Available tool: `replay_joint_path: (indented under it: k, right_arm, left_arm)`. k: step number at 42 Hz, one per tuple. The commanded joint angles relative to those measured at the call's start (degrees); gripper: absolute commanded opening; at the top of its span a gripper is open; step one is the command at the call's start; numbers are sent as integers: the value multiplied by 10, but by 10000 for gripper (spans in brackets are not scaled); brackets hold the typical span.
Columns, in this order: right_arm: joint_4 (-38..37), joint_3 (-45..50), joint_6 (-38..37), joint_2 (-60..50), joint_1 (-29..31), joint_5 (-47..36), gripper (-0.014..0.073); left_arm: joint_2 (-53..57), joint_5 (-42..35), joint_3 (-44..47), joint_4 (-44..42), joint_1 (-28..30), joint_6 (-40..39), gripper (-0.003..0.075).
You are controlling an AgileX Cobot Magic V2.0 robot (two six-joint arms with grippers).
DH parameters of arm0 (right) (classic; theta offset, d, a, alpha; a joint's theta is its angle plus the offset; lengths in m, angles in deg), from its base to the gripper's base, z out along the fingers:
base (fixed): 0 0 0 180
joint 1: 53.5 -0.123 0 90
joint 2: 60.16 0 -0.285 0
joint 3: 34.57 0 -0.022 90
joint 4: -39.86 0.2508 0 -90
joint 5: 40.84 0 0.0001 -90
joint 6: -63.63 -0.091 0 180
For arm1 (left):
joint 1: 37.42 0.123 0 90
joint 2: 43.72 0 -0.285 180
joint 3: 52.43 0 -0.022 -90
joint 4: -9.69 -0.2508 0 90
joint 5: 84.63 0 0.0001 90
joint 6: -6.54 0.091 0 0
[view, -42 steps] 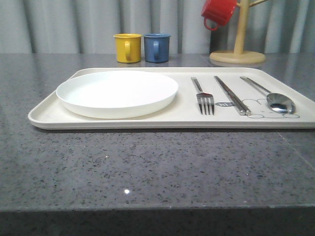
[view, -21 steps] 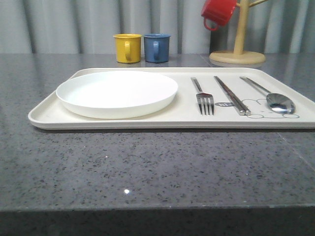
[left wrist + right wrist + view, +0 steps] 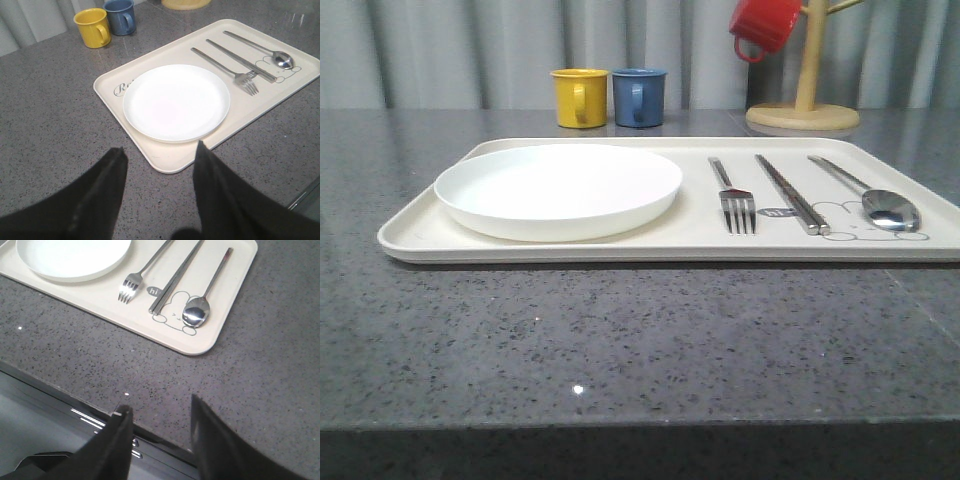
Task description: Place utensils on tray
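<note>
The desk point(image 3: 620, 330) is dark grey stone, speckled with black and pale flecks. On it, the tray point(image 3: 570, 250) is cream-white, printed with a thin line-drawn bunny point(image 3: 177, 310) and grey cursive script point(image 3: 121, 88). The plate point(image 3: 558, 188) is plain glossy white. Fork point(image 3: 733, 196), chopsticks point(image 3: 788, 192) and spoon point(image 3: 880, 200) are shiny silver. Far off stand a yellow mug point(image 3: 579, 97) and a blue mug point(image 3: 639, 96); a red mug point(image 3: 764, 25) hangs on a pale wooden stand point(image 3: 804, 100). Both tools' fingers point(image 3: 95, 200) are black.

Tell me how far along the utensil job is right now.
It looks finished. The silver four-tined fork, the slim metal chopsticks and the long-handled silver spoon all lie side by side on the cream rectangular tray, right of the round white plate. The left claw and right claw are open and empty. Nothing looks left.
</note>
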Motion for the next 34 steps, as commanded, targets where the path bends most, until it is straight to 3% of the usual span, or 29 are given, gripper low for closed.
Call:
replay_joint_path:
  k: [1,9,22,29,34]
  right_arm:
    - [-4,-11,-2,4,0,-41,316]
    - [-4,-11,-2,4,0,-41,271]
    - [-4,-11,-2,4,0,-41,-115]
    - [-4,-11,-2,4,0,-43,-113]
    - [-4,-11,-2,4,0,-50,-113]
  left_arm:
    - [-3,-45,-15,-3,-4,-6,311]
    - [-3,-45,-15,-3,-4,-6,311]
    - [-3,-45,-15,-3,-4,-6,311]
    - [-3,-44,-15,-3,-4,-6,309]
    - [-3,-44,-15,-3,-4,-6,216]
